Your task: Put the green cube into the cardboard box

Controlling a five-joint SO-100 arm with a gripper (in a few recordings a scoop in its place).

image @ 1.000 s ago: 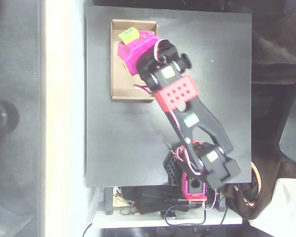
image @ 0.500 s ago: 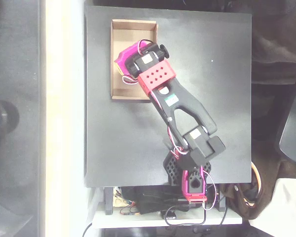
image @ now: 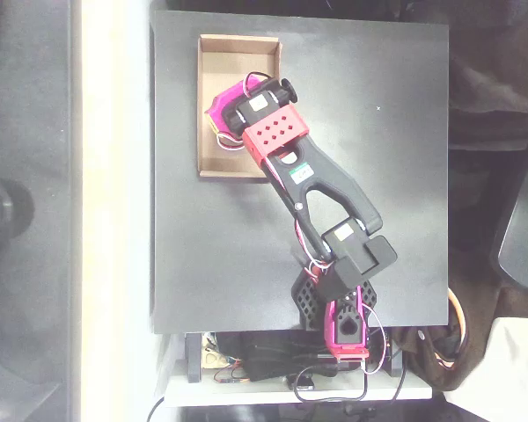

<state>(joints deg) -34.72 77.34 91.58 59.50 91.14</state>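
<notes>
1. In the overhead view we see the cardboard box [image: 213, 53] lying near the upper left corner of the black table [image: 378, 176], its long side running up and down the picture.
2. The arm [image: 321, 189] reaches from the table's lower edge up to the box, and the magenta gripper [image: 218, 112] sits over the box's middle.
3. We cannot tell how its fingers stand; the wrist covers them.
4. We cannot make out the green cube.
</notes>
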